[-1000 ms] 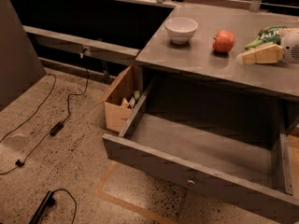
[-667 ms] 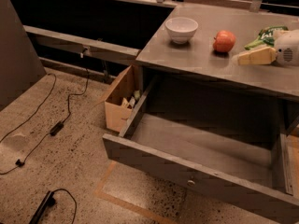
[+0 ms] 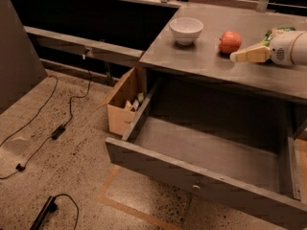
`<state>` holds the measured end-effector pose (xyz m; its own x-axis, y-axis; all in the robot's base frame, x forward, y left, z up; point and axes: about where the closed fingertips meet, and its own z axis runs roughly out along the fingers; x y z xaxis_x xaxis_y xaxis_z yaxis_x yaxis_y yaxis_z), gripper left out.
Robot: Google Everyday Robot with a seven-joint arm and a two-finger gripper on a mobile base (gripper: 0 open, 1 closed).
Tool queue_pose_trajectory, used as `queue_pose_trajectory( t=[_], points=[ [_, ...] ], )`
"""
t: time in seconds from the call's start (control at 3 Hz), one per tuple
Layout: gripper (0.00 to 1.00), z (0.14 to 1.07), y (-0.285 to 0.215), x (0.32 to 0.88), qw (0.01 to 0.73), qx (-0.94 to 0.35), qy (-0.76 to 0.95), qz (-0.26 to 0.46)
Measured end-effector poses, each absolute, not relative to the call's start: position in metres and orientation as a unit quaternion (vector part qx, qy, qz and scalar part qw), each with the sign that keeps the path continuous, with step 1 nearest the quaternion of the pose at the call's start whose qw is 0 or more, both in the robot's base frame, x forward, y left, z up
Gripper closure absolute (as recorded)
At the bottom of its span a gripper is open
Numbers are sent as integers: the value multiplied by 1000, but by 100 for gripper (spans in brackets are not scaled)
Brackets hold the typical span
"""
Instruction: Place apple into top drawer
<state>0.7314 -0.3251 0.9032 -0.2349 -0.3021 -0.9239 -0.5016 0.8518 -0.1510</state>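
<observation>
The red-orange apple (image 3: 230,42) sits on the grey counter top (image 3: 201,63), to the right of a white bowl (image 3: 186,30). My gripper (image 3: 242,56) comes in from the right edge, its cream tip just to the right of the apple and slightly nearer the camera, apart from it. The top drawer (image 3: 211,152) stands pulled wide open below the counter, and nothing shows inside it. Its small round metal knob (image 3: 195,187) shows on the front panel.
A green snack bag (image 3: 277,30) lies behind the gripper on the counter. A tan cardboard box (image 3: 125,99) stands on the floor against the drawer's left side. Black cables (image 3: 57,128) run across the speckled floor at left.
The gripper has moved left across the counter from the right edge, towards the apple. The apple, the bowl and the drawer have not moved.
</observation>
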Motion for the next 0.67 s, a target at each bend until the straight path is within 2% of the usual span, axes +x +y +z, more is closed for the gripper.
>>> queue_pose_trajectory(
  t=[0.33,0.67],
  points=[
    [0,903,-325,754,571,-258,775,86],
    [9,896,-321,774,568,-268,773,85]
  ],
)
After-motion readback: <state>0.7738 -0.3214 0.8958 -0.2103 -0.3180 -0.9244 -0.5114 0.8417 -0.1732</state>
